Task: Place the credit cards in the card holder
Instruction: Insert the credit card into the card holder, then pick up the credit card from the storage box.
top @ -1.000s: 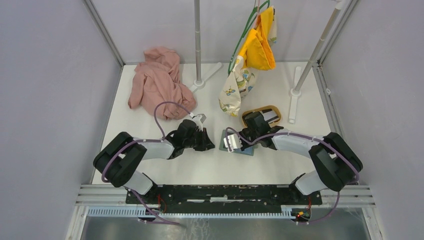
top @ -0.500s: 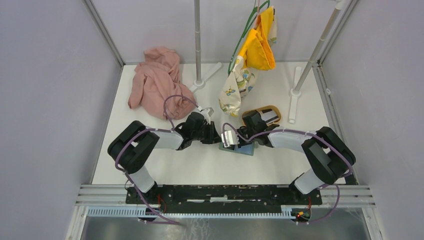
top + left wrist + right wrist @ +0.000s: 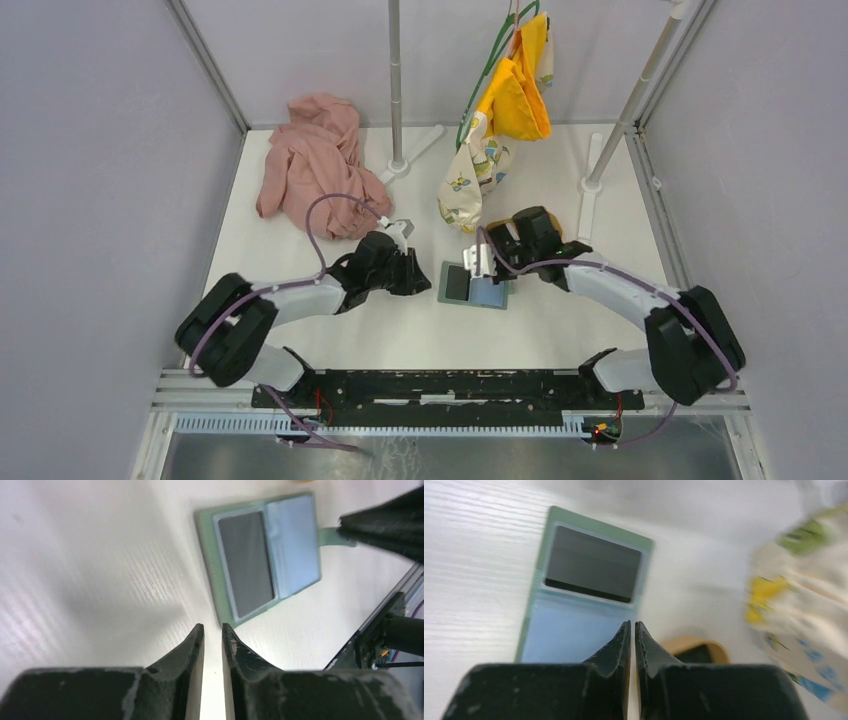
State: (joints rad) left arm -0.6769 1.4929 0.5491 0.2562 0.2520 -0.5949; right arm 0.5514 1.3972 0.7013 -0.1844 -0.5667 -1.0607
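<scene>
The white counter (image 3: 330, 340) is enclosed by grey walls (image 3: 100, 200). A pink cloth (image 3: 315, 165) lies heaped at its far left. The card holder (image 3: 473, 285) lies open and flat at mid-counter, between my two end effectors. One half holds a dark card (image 3: 593, 570); the other half is pale blue. A wooden tray (image 3: 696, 642) sits just beside it, contents unclear. My left end effector (image 3: 212, 627) has a narrow gap and is empty, near the holder. My right end effector (image 3: 632, 624) is closed to a slit and empty, over the holder's edge.

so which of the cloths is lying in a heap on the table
The pink cloth, crumpled at the far left. The yellow cloth and the patterned cloth both hang up further right.
</scene>
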